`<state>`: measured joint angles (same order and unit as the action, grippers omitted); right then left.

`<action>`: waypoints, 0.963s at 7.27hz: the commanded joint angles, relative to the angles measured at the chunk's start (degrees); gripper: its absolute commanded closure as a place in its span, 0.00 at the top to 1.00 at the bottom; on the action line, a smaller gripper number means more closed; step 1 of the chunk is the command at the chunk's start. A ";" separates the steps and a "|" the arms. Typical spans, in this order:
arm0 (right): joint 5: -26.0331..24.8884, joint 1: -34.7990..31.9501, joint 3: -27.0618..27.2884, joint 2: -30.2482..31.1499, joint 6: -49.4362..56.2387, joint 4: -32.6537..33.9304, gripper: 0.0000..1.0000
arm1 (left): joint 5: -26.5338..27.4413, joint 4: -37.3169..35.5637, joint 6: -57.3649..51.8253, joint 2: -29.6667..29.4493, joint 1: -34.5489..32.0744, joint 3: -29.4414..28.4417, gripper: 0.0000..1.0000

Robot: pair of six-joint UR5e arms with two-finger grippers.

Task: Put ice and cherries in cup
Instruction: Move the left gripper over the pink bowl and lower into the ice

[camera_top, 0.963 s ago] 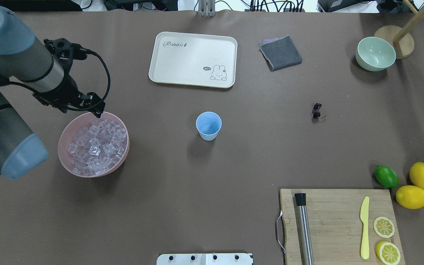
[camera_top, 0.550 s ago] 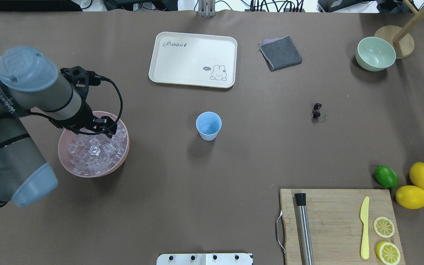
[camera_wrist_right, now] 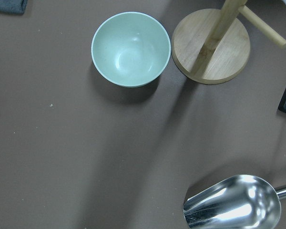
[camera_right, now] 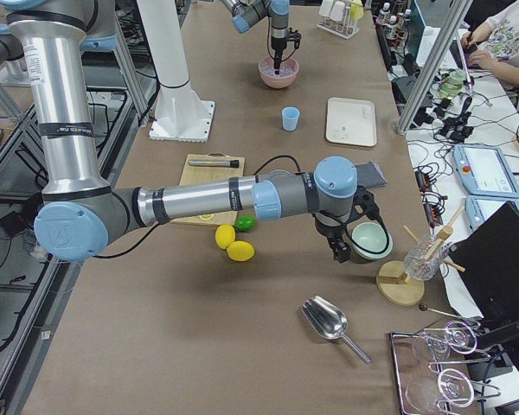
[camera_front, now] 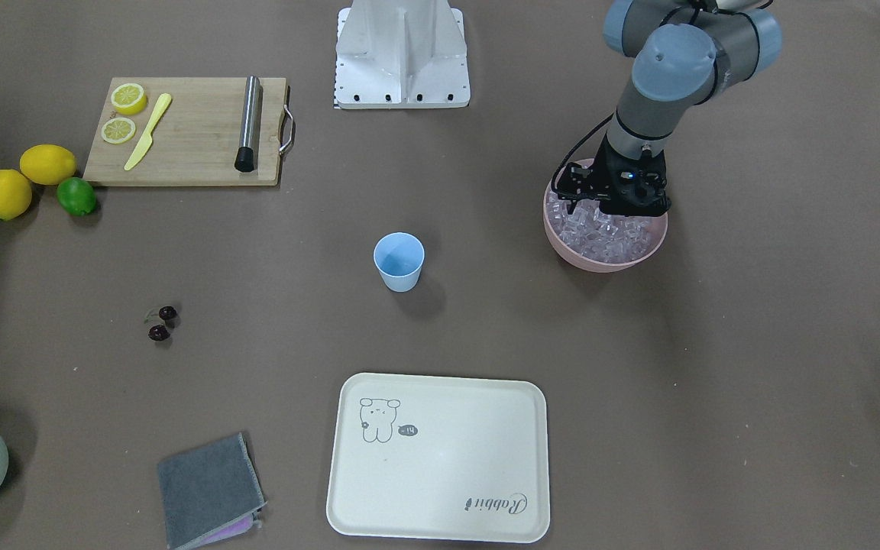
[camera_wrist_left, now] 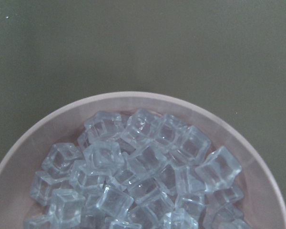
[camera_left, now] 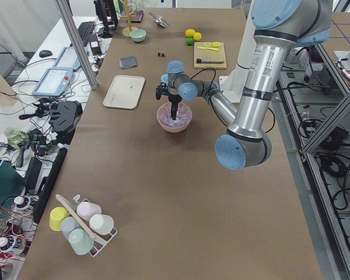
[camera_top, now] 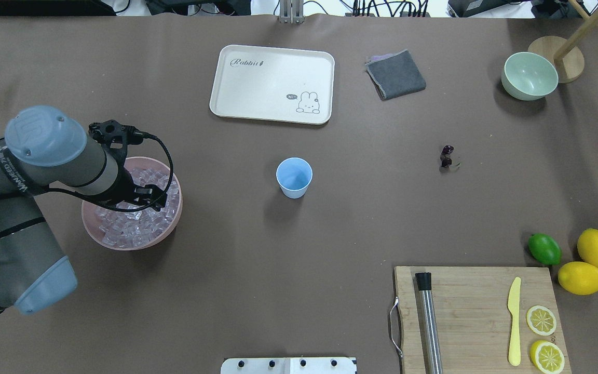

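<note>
As left gripper point(camera_top: 149, 200) swings in from far rim, now low over ice point(camera_top: 127, 228) in pink bowl point(camera_top: 89, 229), its jaws stand wide open. We judge first pick imminent. Cup point(camera_top: 294, 175) empty mid-table; cherries point(camera_top: 447, 157) well apart toward robot's right, untouched.

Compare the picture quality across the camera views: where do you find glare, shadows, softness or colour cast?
Right wrist view: strong glare on the metal scoop, and a broad soft shadow crosses the table. Left wrist view: the ice is slightly soft, with a greenish cast overall. Overhead view: even light; the cup throws a faint, diffuse shadow toward the robot's side.
</note>
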<state>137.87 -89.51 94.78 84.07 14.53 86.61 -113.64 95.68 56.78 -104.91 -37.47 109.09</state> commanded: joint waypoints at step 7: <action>-0.32 -1.37 5.94 6.19 0.67 -0.04 0.99 | -0.09 6.45 4.05 1.91 2.40 -0.99 0.59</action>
<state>137.54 -90.88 100.66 89.88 15.10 86.57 -113.68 102.19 60.98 -102.77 -35.00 107.97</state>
